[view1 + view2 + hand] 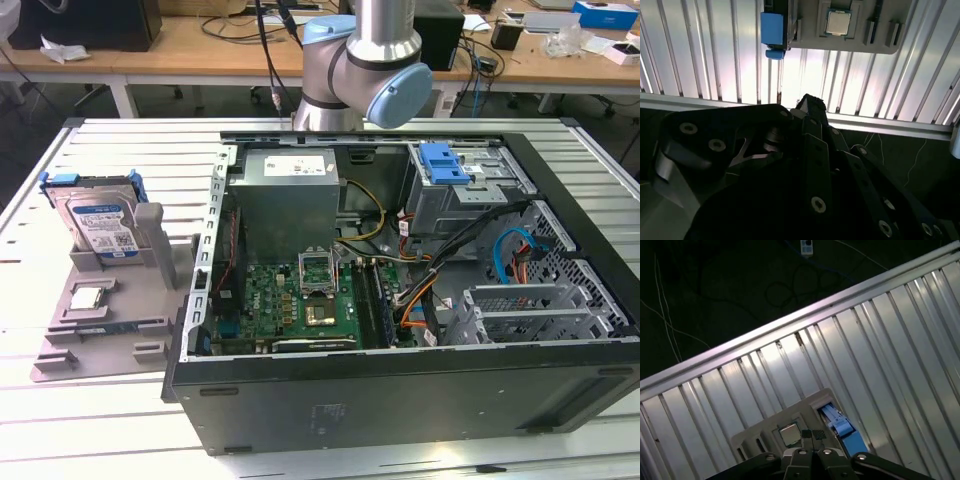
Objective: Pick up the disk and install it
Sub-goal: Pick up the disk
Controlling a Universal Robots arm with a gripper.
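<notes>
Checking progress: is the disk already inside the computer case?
No, the disk stands upright in the grey holder beside the case.

The disk (98,222) is silver, with a blue-and-white label and a bright blue carrier frame. Its holder (160,245) is pale grey, and the small chip (88,297) on it shines silver. The table (100,150) is silvery white, ribbed in long parallel stripes. The computer case (400,395) is black. Inside, I see a green motherboard (300,300), a blue latch (445,162) and orange cables (415,297). The arm (385,30) is silver with pale blue caps. In both wrist views the gripper (812,436) is black.
</notes>
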